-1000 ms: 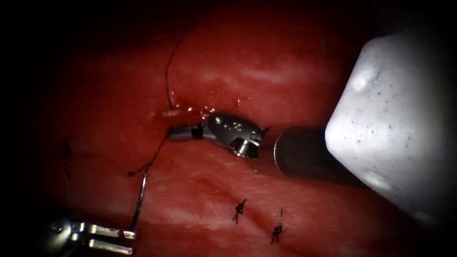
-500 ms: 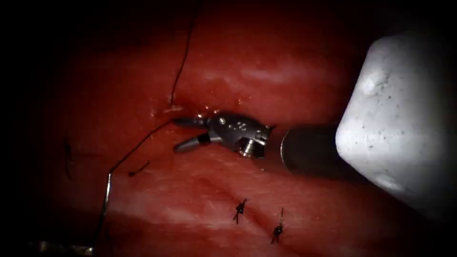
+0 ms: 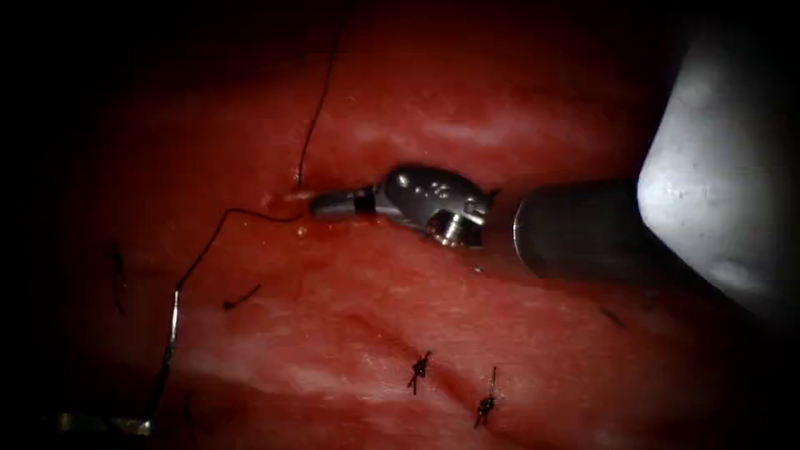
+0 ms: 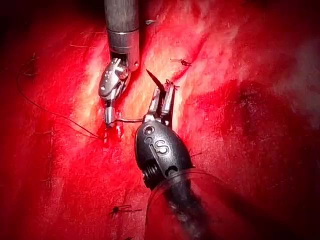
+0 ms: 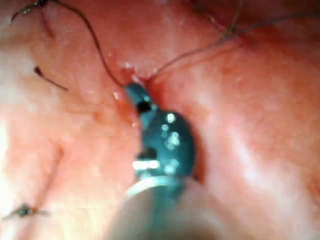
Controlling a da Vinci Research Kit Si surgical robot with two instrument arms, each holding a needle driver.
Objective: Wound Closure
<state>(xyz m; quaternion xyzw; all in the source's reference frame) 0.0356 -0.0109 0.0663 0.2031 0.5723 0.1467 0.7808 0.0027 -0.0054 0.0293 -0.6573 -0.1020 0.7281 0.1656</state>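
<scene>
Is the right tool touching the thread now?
Touching. In the endoscope view the right tool has its jaws shut at the thread, which ends at their tip; the left wrist view agrees.

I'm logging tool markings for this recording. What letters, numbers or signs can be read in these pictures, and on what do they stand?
"S": on the dark wrist housing of the left tool, which holds the needle clear of the tissue.
Small marks on the wrist of the right tool: too small to read; this tool is shut on the thread.
</scene>
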